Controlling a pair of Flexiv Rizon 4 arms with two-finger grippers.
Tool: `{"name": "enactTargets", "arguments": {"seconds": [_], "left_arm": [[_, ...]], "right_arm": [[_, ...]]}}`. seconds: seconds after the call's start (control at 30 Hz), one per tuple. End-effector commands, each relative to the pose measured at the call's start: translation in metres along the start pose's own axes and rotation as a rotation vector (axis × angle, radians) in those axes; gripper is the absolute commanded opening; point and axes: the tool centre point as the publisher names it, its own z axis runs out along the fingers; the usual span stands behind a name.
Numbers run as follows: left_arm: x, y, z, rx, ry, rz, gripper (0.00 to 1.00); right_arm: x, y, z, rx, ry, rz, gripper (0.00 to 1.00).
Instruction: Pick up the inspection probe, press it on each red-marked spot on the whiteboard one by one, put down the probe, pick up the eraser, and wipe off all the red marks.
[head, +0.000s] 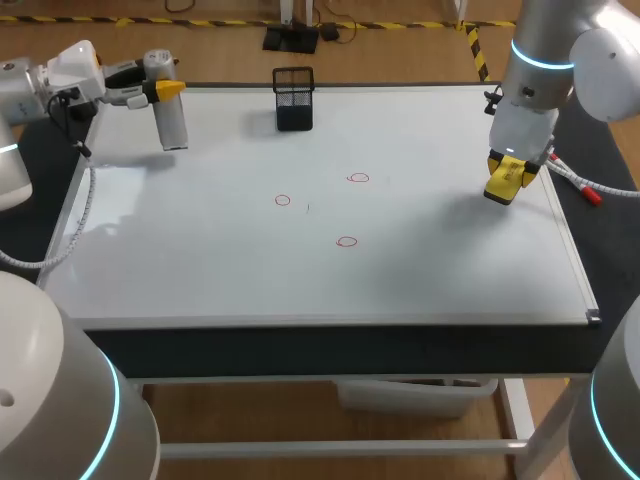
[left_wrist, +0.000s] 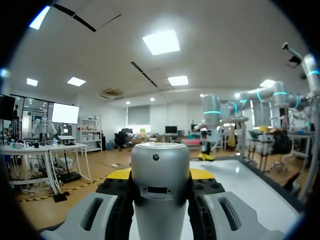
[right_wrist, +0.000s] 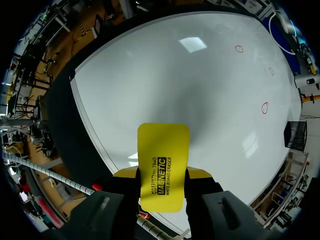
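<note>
Head view gives us the whiteboard (head: 200, 250) lying flat on the dark worktop (head: 300, 350), with three small red marks drawn on it: one toward the left (head: 282, 200), one farther back and to the right (head: 358, 178), and one nearest the front (head: 346, 241). All three are unwiped.

Our left arm (head: 40, 85) comes in at the far left corner, and its jaws hold the inspection probe (head: 168, 100). It is a silver cylinder standing upright over that corner of the board, well apart from the marks. Its lower end is held clear of the surface. Left wrist view shows the inspection probe (left_wrist: 160, 190) clamped between the two fingers, one on each side, with the yellow tips showing behind it.

Our right arm (head: 545, 60) hangs over the board's right side, its jaws closed on the yellow eraser (head: 505, 178). The eraser is near the right edge and apart from every mark. Right wrist view has the eraser (right_wrist: 162, 167) gripped from both sides, with the whiteboard (right_wrist: 175, 75) beneath and ahead of it and the red marks (right_wrist: 264, 107) well ahead.

A black mesh pen holder (head: 293, 98) stands at the board's far edge, and a red-capped marker (head: 578, 184) lies on the worktop just beside the right edge.
</note>
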Motion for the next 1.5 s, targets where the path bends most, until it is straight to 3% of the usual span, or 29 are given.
{"name": "enactTargets", "arguments": {"seconds": [0.03,0.43,0.6,1.03,1.5], "left_arm": [[-0.002,-0.001,-0.003,0.003,0.006,0.001,0.00],[-0.002,-0.001,-0.003,0.003,0.006,0.001,0.00],[-0.002,-0.001,-0.003,0.003,0.006,0.001,0.00],[-0.002,-0.001,-0.003,0.003,0.006,0.001,0.00],[-0.002,-0.001,-0.003,0.003,0.006,0.001,0.00]], "right_arm": [[0.000,-0.001,-0.001,0.002,0.004,-0.001,0.00],[0.000,-0.001,-0.001,0.002,0.004,-0.001,0.00],[-0.021,0.016,-0.010,0.017,0.002,-0.050,0.00],[-0.098,0.083,-0.015,0.010,-0.045,-0.275,0.00],[-0.212,0.162,-0.019,0.013,0.008,-0.527,0.00]]}}
